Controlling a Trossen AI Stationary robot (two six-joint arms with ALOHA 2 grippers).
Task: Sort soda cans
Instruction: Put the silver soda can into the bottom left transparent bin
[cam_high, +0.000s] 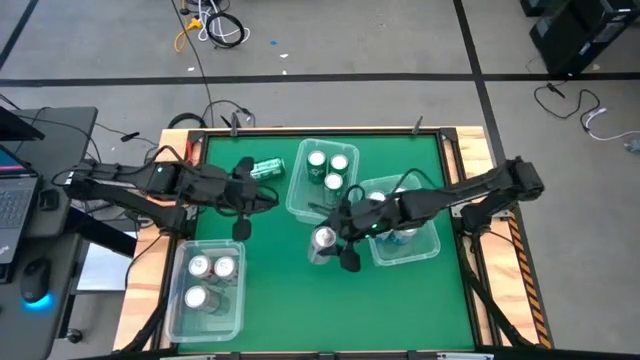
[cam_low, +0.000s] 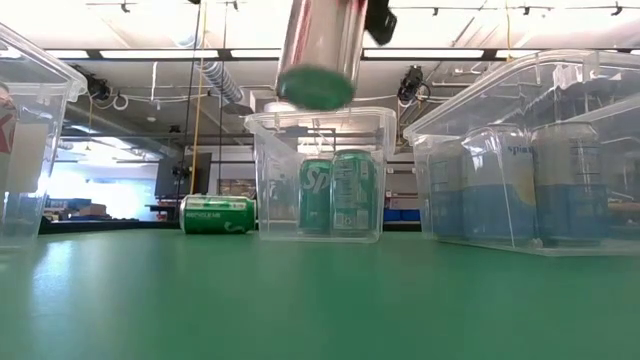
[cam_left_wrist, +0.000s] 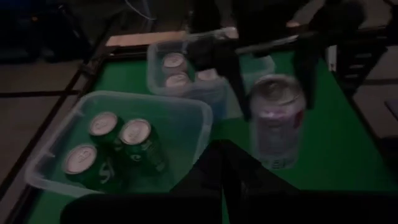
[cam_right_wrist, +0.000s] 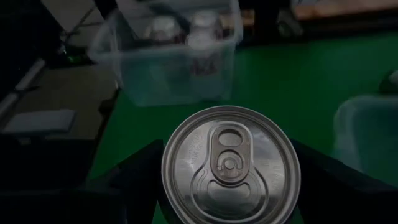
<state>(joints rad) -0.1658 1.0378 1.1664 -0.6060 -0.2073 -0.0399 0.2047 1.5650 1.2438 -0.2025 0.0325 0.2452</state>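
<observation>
My right gripper (cam_high: 336, 240) is shut on a silver soda can (cam_high: 322, 243), held in the air near the table's middle; the low view shows the can (cam_low: 320, 45) high above the mat. A green can (cam_high: 266, 169) lies on its side at the far left. Three green cans stand in the middle bin (cam_high: 322, 178), blue ones in the right bin (cam_high: 402, 228), and three silver-white ones in the near left bin (cam_high: 207, 285). My left gripper (cam_high: 262, 200) hovers shut and empty at the left, above the mat. My right gripper pinches the silver can by its upper body (cam_left_wrist: 260, 99), one finger on each opposite side just under the top rim. The fingers (cam_right_wrist: 134, 177) come from the table's right, slanting downward. The can is lifted clear of the table and tilted slightly, its bottom (cam_low: 315, 88) showing.
The three clear bins take up the far middle, the right side and the near left corner. Open green mat (cam_high: 300, 310) lies along the near edge and in front of the lying green can. A wooden frame (cam_high: 470, 150) rims the table.
</observation>
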